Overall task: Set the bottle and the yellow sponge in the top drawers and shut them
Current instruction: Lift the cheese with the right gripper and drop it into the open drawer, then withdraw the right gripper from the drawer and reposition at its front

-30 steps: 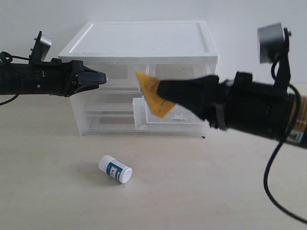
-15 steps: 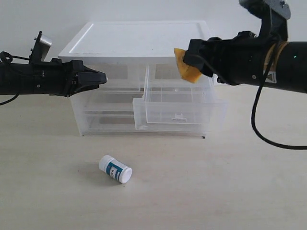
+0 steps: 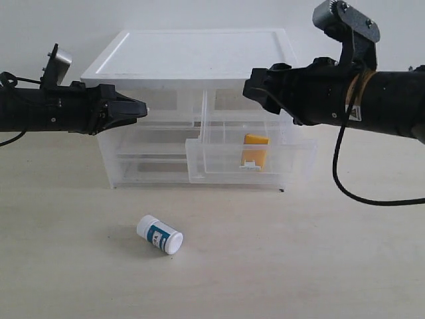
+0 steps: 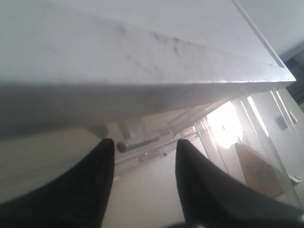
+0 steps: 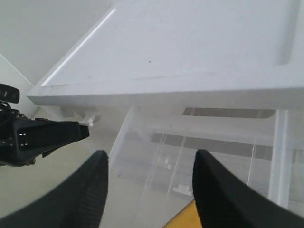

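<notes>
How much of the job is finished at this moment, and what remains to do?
Done: the yellow sponge lies in the pulled-out right top drawer; the right gripper above it is open and empty. In hand: the left gripper, open, sits at the handle of the left top drawer, which looks shut. Left: the bottle lies on the table, ungrasped; it must go into a drawer, and both drawers must end closed.

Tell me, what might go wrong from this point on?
1. The sponge stands on end in the open drawer; it might jam when that is pushed shut.
2. The bottle lies on its side on the table, so it may roll away from a gripper.
3. The left gripper could slip off the shut drawer's tiny handle.
</notes>
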`<action>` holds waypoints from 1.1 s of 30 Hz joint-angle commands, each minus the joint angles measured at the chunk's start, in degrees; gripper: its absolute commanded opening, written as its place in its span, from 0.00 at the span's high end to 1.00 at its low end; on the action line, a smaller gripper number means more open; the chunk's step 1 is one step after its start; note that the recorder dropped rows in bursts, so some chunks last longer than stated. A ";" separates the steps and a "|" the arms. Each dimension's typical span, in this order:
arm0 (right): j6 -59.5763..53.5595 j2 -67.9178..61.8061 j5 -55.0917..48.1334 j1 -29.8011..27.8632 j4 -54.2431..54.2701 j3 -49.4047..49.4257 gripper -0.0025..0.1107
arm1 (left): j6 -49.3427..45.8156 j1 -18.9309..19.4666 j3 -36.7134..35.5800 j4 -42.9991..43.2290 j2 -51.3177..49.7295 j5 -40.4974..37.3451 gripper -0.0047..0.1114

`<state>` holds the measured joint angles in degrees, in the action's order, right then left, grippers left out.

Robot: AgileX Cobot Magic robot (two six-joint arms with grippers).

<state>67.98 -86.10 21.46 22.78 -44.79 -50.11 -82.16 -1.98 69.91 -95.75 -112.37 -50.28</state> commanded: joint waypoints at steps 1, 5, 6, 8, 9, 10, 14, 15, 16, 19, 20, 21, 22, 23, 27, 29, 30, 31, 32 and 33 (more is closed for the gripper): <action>8.17 5.07 -4.21 0.04 -12.07 -0.34 0.55 | -0.04 0.10 0.77 -2.12 0.02 2.41 0.61; 28.41 10.71 -7.46 0.04 -35.08 -0.07 0.55 | -0.04 0.10 0.77 -2.12 0.02 2.41 0.61; 35.52 12.04 -5.97 0.04 -40.79 0.05 0.55 | -0.04 0.10 0.77 -2.12 0.02 2.41 0.61; 48.25 14.15 0.46 0.04 -54.59 0.05 0.55 | -0.04 0.10 0.77 -2.12 0.02 2.41 0.61; 51.03 14.76 3.13 0.04 -55.16 0.19 0.55 | -0.04 0.10 0.77 -2.12 0.02 2.41 0.61; 50.07 15.13 6.98 0.04 -55.16 0.86 0.55 | -0.04 0.10 0.77 -2.12 0.02 2.41 0.61; 49.62 15.59 12.64 0.41 -55.16 3.81 0.55 | -0.04 0.10 0.77 -1.69 0.02 2.41 0.61; 49.35 15.59 12.26 0.55 -55.16 4.97 0.55 | -0.04 0.10 0.77 -1.69 0.02 2.41 0.61; 49.13 15.59 11.57 0.80 -55.16 6.25 0.55 | -0.04 0.10 0.77 -1.69 0.02 2.41 0.61; 48.28 15.59 8.11 2.13 -55.16 10.00 0.55 | -0.04 0.10 0.77 -1.69 0.02 2.41 0.61; 48.02 15.59 5.18 3.15 -55.16 11.24 0.55 | -0.04 0.10 0.77 -1.69 0.02 2.41 0.61; 47.91 15.59 1.37 4.34 -55.16 12.41 0.55 | -0.04 0.10 0.77 -1.69 0.02 2.41 0.61; 47.91 15.59 -3.04 5.42 -55.16 13.19 0.55 | -0.04 0.10 0.77 -1.69 0.02 2.41 0.61; 47.91 15.59 -7.26 6.95 -55.16 13.96 0.55 | -0.04 0.10 0.77 -1.69 0.02 2.41 0.61; 48.22 14.63 -16.32 12.83 -55.16 14.81 0.55 | -0.04 0.10 0.77 -1.69 0.02 2.41 0.61; 48.22 13.87 -20.45 15.88 -55.16 14.81 0.55 | 0.13 0.10 0.77 -1.71 0.02 2.41 0.61; 48.22 13.24 -23.65 17.28 -55.16 14.81 0.55 | 0.24 0.10 0.77 -1.67 0.02 2.00 0.61; 48.22 12.58 -26.92 18.26 -55.16 14.81 0.55 | 0.24 0.10 0.77 -1.67 0.02 1.71 0.61; 48.22 11.92 -29.78 19.40 -55.16 14.68 0.55 | 0.24 0.10 0.77 -1.67 0.02 1.71 0.61; 48.38 11.14 -31.62 20.37 -55.16 14.56 0.55 | 0.24 0.10 0.77 -1.67 0.02 1.71 0.61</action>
<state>116.41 -73.52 -3.24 40.88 -100.13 -35.59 -82.13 -1.98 69.91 -95.75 -112.37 -50.28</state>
